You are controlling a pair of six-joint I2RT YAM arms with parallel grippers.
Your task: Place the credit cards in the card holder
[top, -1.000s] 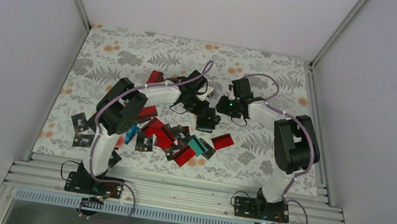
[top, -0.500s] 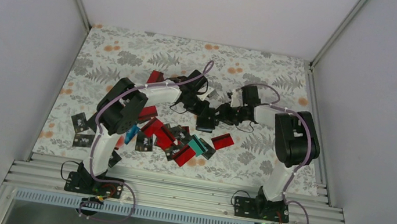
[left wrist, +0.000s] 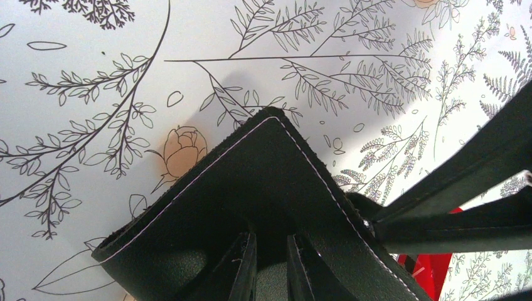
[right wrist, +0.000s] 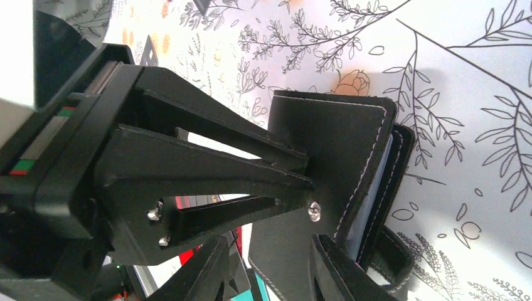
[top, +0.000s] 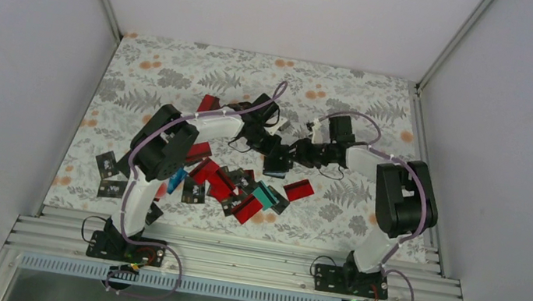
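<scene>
The black card holder (top: 276, 165) with white stitching hangs just above the floral table, and my left gripper (top: 271, 150) is shut on it. In the left wrist view the holder (left wrist: 251, 175) fills the lower middle, pinched by my left gripper (left wrist: 271, 244). My right gripper (top: 299, 153) reaches in from the right. Its jaws (right wrist: 268, 246) stand open on either side of the holder's lower edge (right wrist: 332, 150), with a gap at the left finger. The credit cards (top: 231, 185), red, black and teal, lie heaped in front of the holder.
Loose black cards (top: 108, 166) lie at the left. One red card (top: 298, 190) lies right of the heap and another (top: 209, 103) behind the left arm. White walls close in the table, and an aluminium rail (top: 232, 260) runs along the near edge.
My right gripper has swung left from beside the holder to right against it, and its jaws have narrowed a little. The left gripper and the holder have stayed put.
</scene>
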